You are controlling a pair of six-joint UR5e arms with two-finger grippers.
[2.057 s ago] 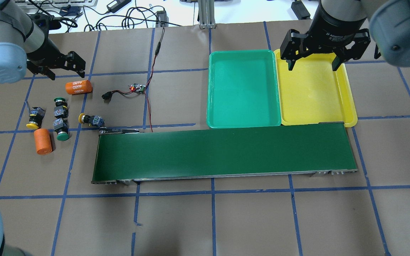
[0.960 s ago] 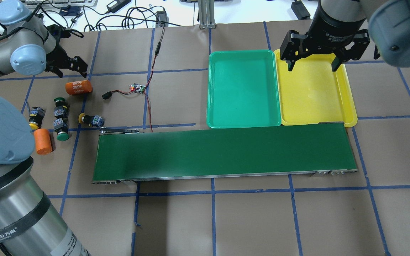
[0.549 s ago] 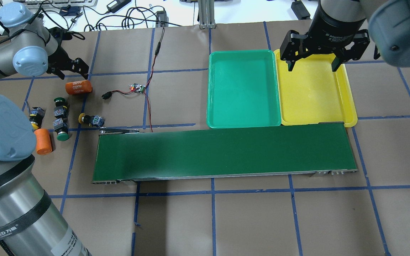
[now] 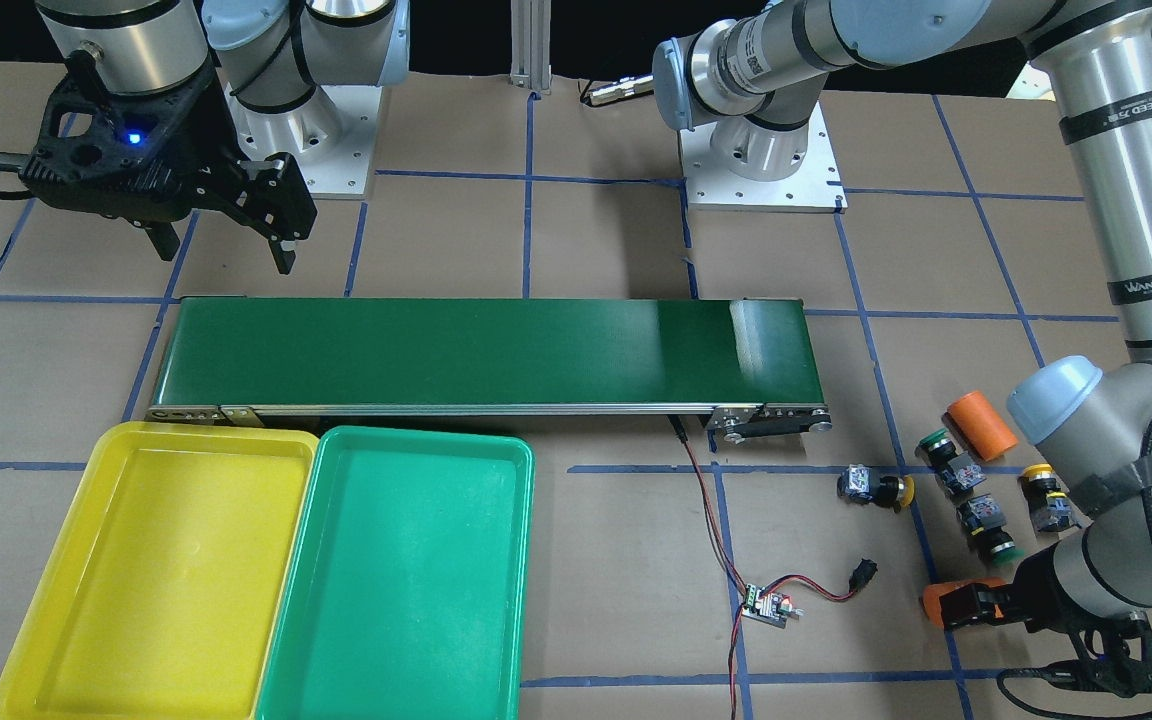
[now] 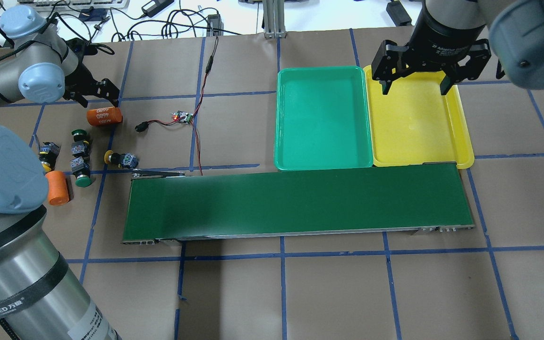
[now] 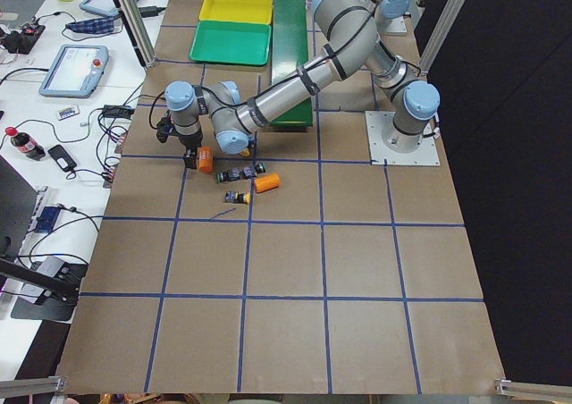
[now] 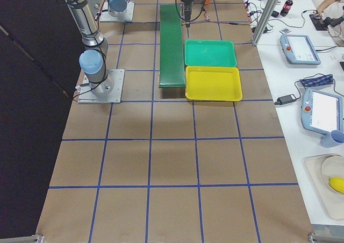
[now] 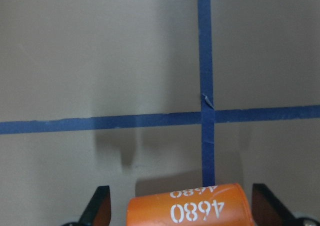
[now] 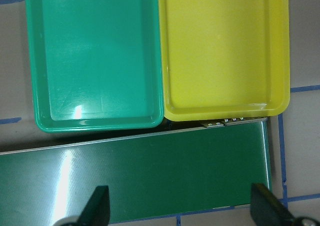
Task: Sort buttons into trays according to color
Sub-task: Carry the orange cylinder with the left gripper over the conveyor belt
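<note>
Four buttons [image 5: 80, 143] are lying loose on the left end of the counter [image 5: 234, 293], none of them in a tray yet. Two have green caps and two have yellow. One yellow-capped button [image 5: 120, 159] is sitting just beside the left end of the long belt [image 5: 295, 203], while the other is partly hiding behind the left arm's elbow.

The green tray [image 5: 321, 118] and the yellow tray [image 5: 413, 123] are sitting side by side and touching, along the far edge of the belt's right end. That layout seems deliberate. The buttons are lying within the left arm's reach and the trays within the right arm's, so the belt is probably serving as the bridge between them.

The left hand [image 5: 98, 100] is hanging low with its fingers spread apart and holding nothing. Its wrist view is showing the orange cylinder [image 5: 104, 115] marked "4680" lying between the fingertips. That cylinder is not a button, but the hand is probably coming down to grasp it. A second orange cylinder [image 5: 57, 187] is lying close to the buttons and could get in the way of a grasp.

The right hand [image 5: 414, 87] is hanging high, fingers wide apart and empty. It is looking down on both trays and the belt's end, apparently waiting.
</note>
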